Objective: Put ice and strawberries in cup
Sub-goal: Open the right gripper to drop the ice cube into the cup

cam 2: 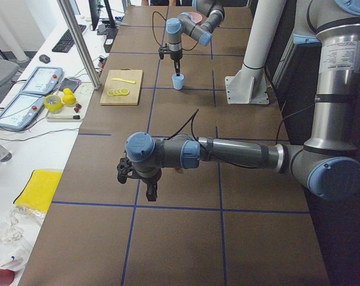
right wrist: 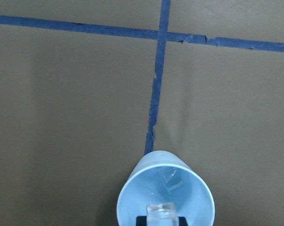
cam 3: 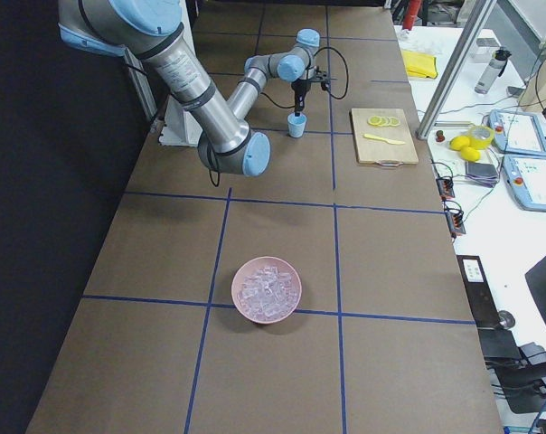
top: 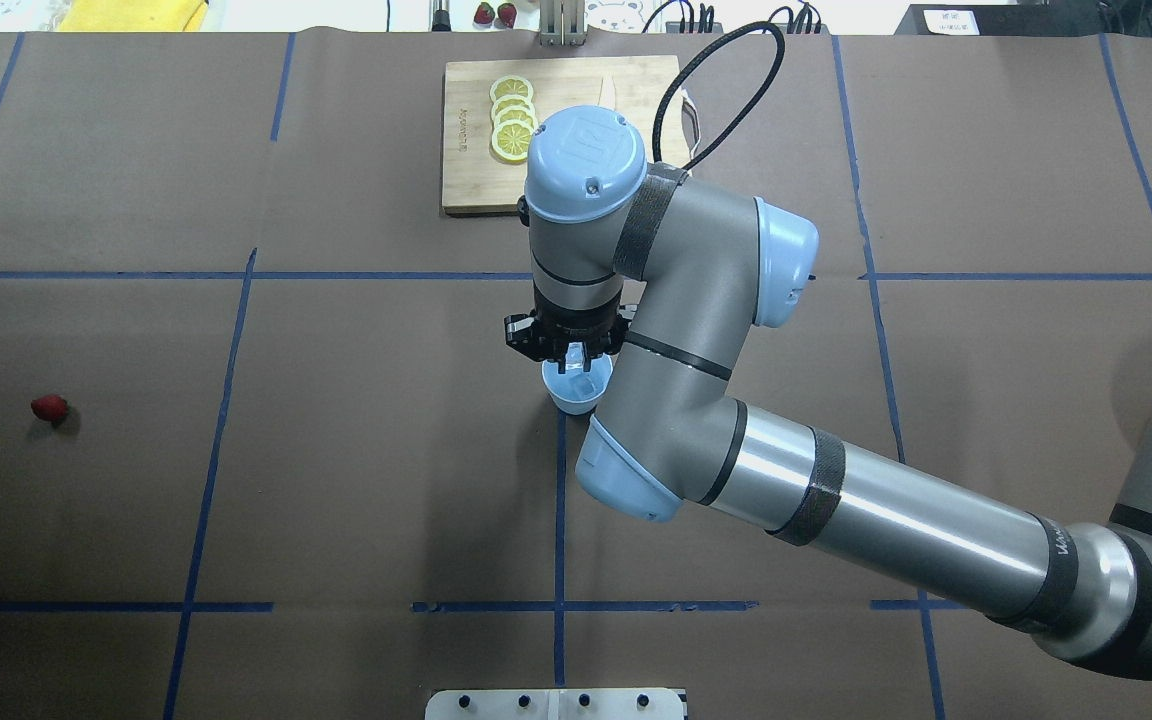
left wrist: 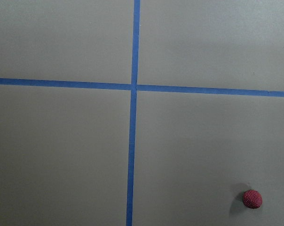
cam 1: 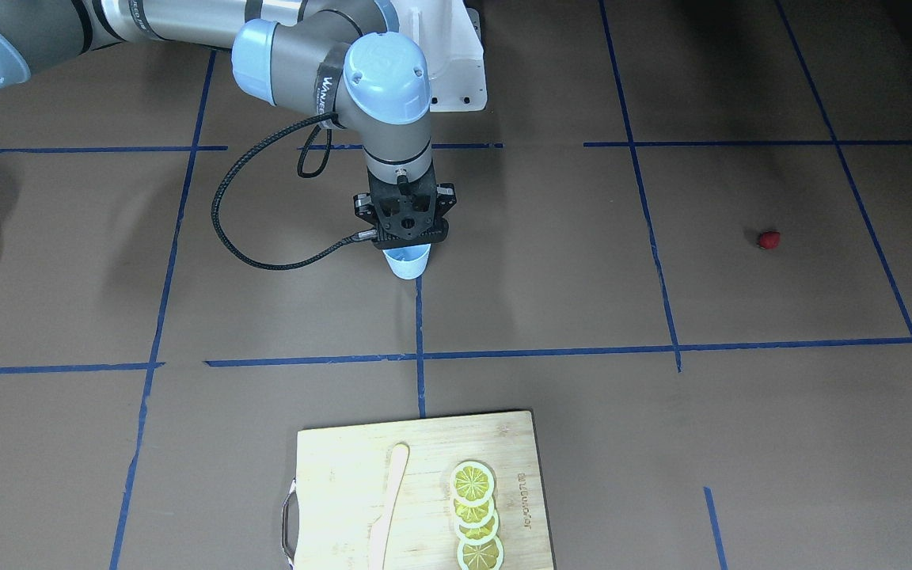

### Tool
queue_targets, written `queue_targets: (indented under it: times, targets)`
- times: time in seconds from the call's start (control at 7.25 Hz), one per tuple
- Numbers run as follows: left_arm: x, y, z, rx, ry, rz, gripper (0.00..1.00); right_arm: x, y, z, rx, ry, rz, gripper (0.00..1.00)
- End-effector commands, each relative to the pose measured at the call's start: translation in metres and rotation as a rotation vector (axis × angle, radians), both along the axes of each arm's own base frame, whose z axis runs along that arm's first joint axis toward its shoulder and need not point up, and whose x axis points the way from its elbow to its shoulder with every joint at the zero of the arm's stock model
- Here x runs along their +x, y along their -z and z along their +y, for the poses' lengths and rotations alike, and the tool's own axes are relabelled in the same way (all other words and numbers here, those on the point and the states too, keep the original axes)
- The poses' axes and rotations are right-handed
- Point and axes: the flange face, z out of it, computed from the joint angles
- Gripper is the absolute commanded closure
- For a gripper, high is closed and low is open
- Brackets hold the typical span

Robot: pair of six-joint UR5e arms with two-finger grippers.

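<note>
Brown paper covers the table (cam 1: 662, 443), with a grid of blue tape. The cup (right wrist: 165, 193) stands upright near the middle, on a tape line.

Right gripper (top: 574, 360): points straight down, directly over the cup's mouth. In the wrist view one piece of ice (right wrist: 161, 210) sits between the fingertips, just above the rim. The jaws look clenched on it, though only a dark sliver of them shows. A second piece (right wrist: 170, 176) lies at the bottom of the cup.

Ice supply: a pink bowl (cam 3: 267, 289), well apart from the cup, toward the robot's right end.

Strawberry (top: 49, 407): alone on the bare table, far to the robot's left and well apart from the cup. The left gripper (cam 2: 138, 182) hovers over that end. It shows only in a side view, so I cannot tell whether it is released or clenched.

Handling, judged:
- Ice: hard, light, probably slick. Pinch squarely across two flat faces, because an off-centre squeeze could shoot it out.
- Cup: light and thin-walled, so a knock on the rim would likely tip it. Let go from above without touching it.
- Strawberry: small and rounded, so it may roll. Straddle its widest part and close gently.

Cutting board (cam 1: 329, 475) with lemon slices (cam 1: 473, 483): not needed for this task.
</note>
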Motion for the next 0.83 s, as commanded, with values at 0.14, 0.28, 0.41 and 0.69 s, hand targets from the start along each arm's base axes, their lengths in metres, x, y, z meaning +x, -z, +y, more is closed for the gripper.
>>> queue_targets:
  times: [0.14,0.28,0.41,0.69]
  targets:
    - [0.000,0.000,0.000,-0.002,0.002,0.000,0.00,0.000,-0.001,0.001,-0.001,0.001,0.002,0.09]
    - [0.000,0.000,-0.001,-0.002,0.002,0.000,0.00,0.001,0.000,0.001,-0.001,0.000,0.000,0.06]
    - [0.000,0.001,-0.001,-0.001,0.002,0.000,0.00,0.004,0.004,0.001,0.001,-0.002,-0.005,0.02]
    - [0.000,0.002,-0.002,0.001,0.003,0.000,0.00,0.065,0.012,-0.014,0.006,-0.069,-0.007,0.01]
